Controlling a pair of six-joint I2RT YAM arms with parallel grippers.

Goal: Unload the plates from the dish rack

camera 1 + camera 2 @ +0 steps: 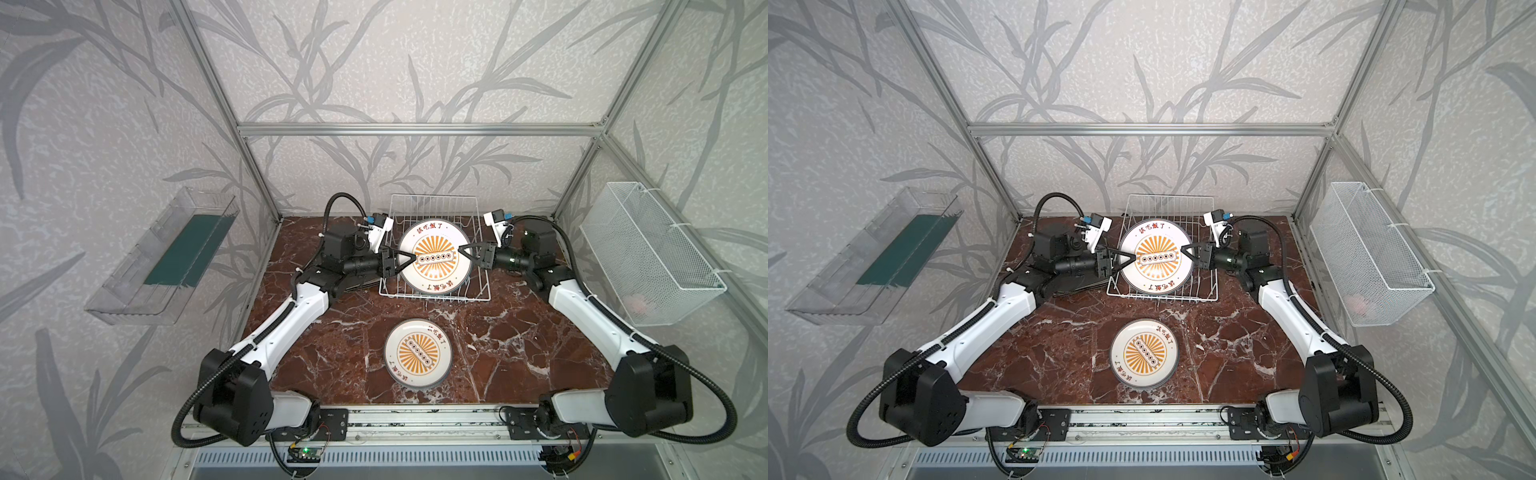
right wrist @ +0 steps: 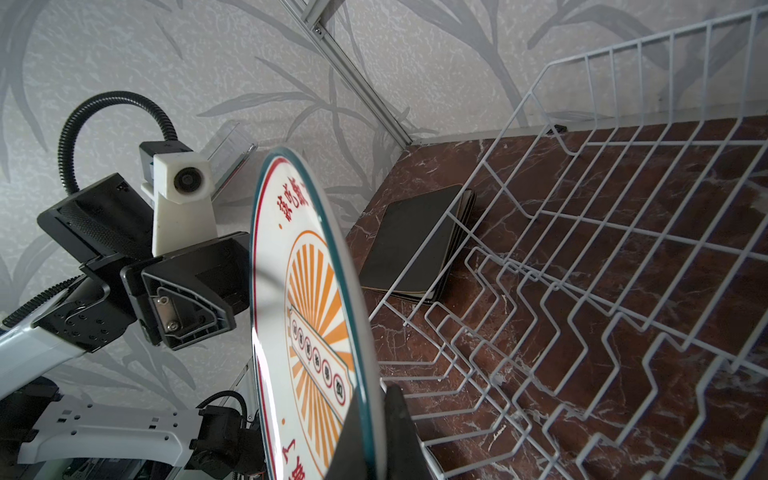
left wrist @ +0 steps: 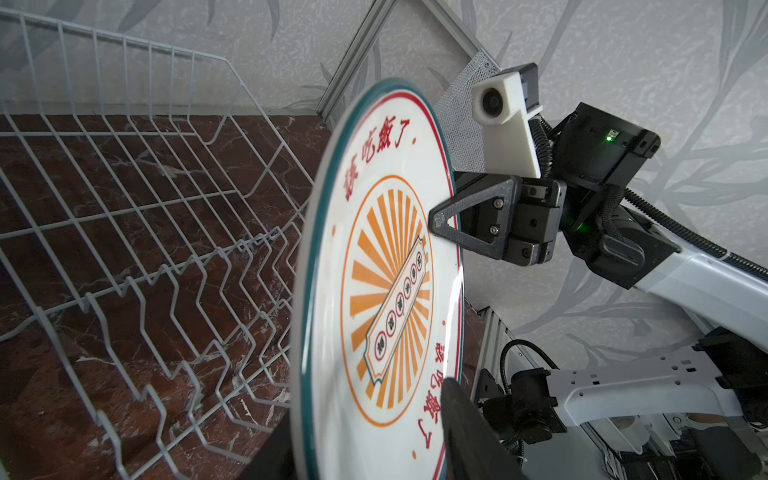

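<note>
Right tool (image 2: 376, 419) clamped on upright plate (image 2: 316, 324); left tool (image 1: 412, 257) straddles rim, grip unclear. Uneven lift may snag rack (image 1: 473, 297) prongs.

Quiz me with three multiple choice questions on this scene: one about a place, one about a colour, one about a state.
1. Where is the stack of black square plates? A inside the dish rack; B on the table beside it; C on a round plate.
2. The flat plate has a sunburst of which colour? A blue; B green; C orange.
3. The right gripper is: A shut on the upright plate; B open; C out of view.
Answers: B, it lies outside the rack's wires; C, orange rays show; A, its jaws pinch the rim.
</note>
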